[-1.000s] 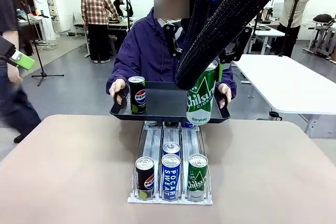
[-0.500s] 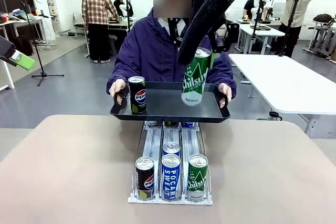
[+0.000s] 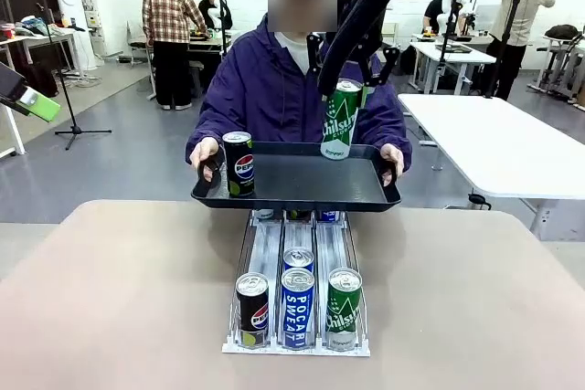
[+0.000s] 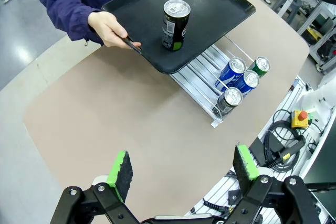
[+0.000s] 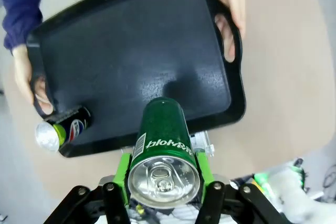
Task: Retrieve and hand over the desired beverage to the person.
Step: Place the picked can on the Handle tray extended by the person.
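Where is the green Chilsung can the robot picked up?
Front view: the green Chilsung can is in the right gripper, above the black tray's far right part, opposite the Pepsi can.

The tray [image 3: 292, 180] is held above the table's far edge, over the far end of the rack [image 3: 297, 267]. On it, the Pepsi can [image 3: 239, 163] blocks the left end; the middle and near right of its floor lie bare. The person's hands [image 3: 203, 151] close both short sides. The green can [image 3: 342, 119], clamped in the right gripper [image 5: 164, 174], hangs over the tray's far right. On the table [image 3: 119, 299], wide bare surface lies left and right of the rack, whose near end holds four cans [image 3: 297, 306].
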### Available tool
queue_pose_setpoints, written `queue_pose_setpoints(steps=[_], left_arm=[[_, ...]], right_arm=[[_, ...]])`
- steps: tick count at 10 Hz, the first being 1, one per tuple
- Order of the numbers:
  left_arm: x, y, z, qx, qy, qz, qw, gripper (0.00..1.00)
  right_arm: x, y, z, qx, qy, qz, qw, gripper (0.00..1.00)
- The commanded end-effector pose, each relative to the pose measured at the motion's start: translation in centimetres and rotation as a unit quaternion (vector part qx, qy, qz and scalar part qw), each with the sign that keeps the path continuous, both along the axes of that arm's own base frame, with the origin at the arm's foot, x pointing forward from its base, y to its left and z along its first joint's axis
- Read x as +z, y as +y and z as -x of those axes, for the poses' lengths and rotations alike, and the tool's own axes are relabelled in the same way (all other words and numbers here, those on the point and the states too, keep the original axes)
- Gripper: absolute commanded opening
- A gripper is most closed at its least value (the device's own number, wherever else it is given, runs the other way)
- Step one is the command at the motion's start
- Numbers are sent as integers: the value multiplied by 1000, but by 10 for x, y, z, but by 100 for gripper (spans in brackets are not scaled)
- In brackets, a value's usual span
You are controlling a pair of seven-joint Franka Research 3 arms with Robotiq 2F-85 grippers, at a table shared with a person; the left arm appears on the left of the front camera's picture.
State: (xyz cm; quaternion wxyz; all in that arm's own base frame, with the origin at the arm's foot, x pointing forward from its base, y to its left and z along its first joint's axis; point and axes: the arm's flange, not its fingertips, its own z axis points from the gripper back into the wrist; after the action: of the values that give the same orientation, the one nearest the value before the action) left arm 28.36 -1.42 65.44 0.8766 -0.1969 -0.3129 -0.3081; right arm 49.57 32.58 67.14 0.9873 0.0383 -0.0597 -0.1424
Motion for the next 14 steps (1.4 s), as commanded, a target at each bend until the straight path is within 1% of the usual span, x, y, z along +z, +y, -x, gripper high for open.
queue_pose_setpoints(steps=[1, 2, 3, 5, 6, 10, 11, 12, 13, 14], left_arm=[[0, -1, -1, 0, 4, -2, 1000, 100], [0, -1, -1, 0, 4, -2, 1000, 100], [0, -1, -1, 0, 4, -2, 1000, 100], [0, -1, -1, 0, 4, -2, 1000, 100], [0, -1, -1, 0, 4, -2, 1000, 100], [0, -1, -1, 0, 4, -2, 1000, 100], [0, -1, -1, 0, 4, -2, 1000, 100], [0, -1, -1, 0, 4, -2, 1000, 100], [0, -1, -1, 0, 4, -2, 1000, 100], [0, -1, -1, 0, 4, -2, 1000, 100]], right_arm=[[0, 12, -21, -8, -2, 4, 1000, 58], [-11, 12, -30, -10, -2, 6, 1000, 58], [-18, 15, -32, -13, -21, 15, 1000, 58], [-34, 16, -40, -18, -6, 19, 1000, 58], [-35, 9, -33, -3, 4, 7, 1000, 58], [-35, 9, -33, -3, 4, 7, 1000, 58], [-41, 10, -36, -3, 7, 11, 1000, 58], [-43, 8, -42, -1, 28, 12, 1000, 58], [-45, 8, -47, 4, 41, 12, 999, 58], [-45, 9, -50, 2, 38, 16, 999, 58]])
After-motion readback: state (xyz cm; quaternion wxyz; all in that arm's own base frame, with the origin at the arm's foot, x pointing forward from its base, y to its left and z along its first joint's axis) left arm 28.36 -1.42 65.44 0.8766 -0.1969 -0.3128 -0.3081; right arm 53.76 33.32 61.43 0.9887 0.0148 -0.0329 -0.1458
